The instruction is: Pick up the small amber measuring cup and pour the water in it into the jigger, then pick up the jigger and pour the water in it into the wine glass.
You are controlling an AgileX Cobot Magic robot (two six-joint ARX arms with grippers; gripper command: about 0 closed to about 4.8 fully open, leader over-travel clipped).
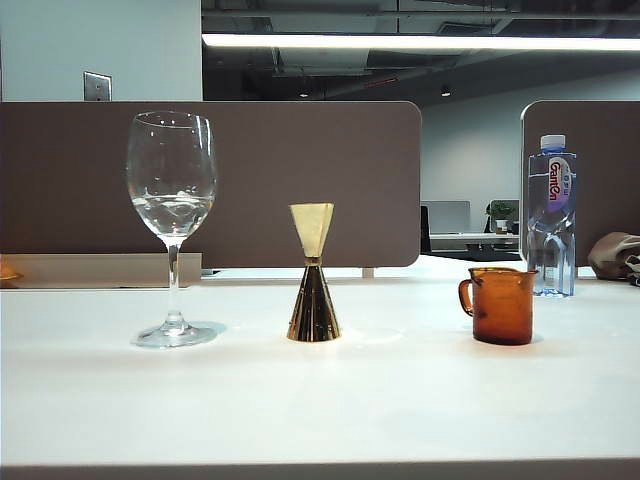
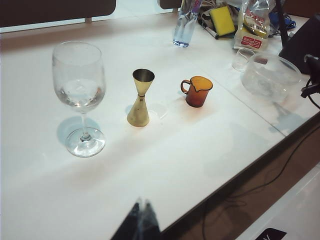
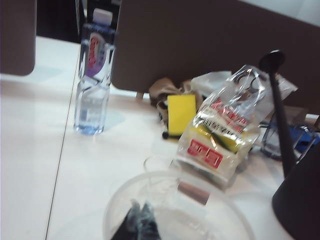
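1. The left end effector (image 2: pixel 141 220), fingers together, hangs above the worktop's (image 2: pixel 200 150) near edge.
2. The right end effector (image 3: pixel 140 220), fingers together, hangs over a clear bowl (image 3: pixel 220 210).
3. The jigger (image 1: pixel 313 273) stands between the wine glass (image 1: pixel 172 225) and the small amber measuring cup (image 1: pixel 500 305).
4. The bottle's (image 1: pixel 551 215) label is partly readable.

We find an overhead strip light (image 1: pixel 420 42) glaring, soft shadows beneath the wine glass (image 2: pixel 79 90), and the right wrist view motion-blurred

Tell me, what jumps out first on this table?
Three vessels in a row on the white table: a tall wine glass on the left holding a little water, a gold jigger in the middle, and a small amber measuring cup on the right. Behind the cup stands a plastic water bottle. Neither arm's jaws touch any of them.
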